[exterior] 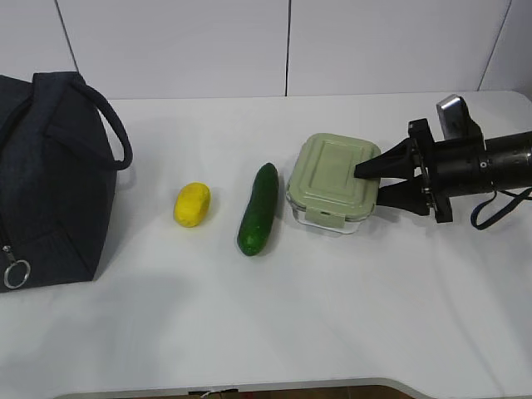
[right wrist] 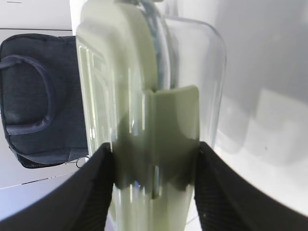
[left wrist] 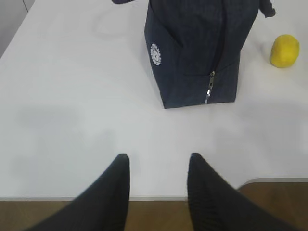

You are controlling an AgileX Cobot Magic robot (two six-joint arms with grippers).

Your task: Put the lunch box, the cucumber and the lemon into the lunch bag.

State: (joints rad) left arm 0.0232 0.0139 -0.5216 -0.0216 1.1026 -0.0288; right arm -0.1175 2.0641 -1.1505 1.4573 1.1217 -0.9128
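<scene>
The lunch box [exterior: 332, 176], clear glass with a sage-green lid, sits right of centre on the white table. My right gripper [exterior: 370, 183] is shut on its right edge, one finger over the lid and one under. The right wrist view shows both fingers pressed against the lunch box [right wrist: 144, 72]. The dark green cucumber [exterior: 259, 209] lies just left of it, and the yellow lemon [exterior: 192, 204] further left. The navy lunch bag [exterior: 50, 174] stands at the far left, zipped. My left gripper [left wrist: 158, 161] hangs open and empty over the table's front edge, short of the lunch bag [left wrist: 197, 43].
A metal ring pull [exterior: 16, 273] hangs at the bag's near corner. The bag's loop handle [exterior: 116, 137] sticks out toward the lemon [left wrist: 285, 50]. The table's front edge [exterior: 249, 389] runs close below.
</scene>
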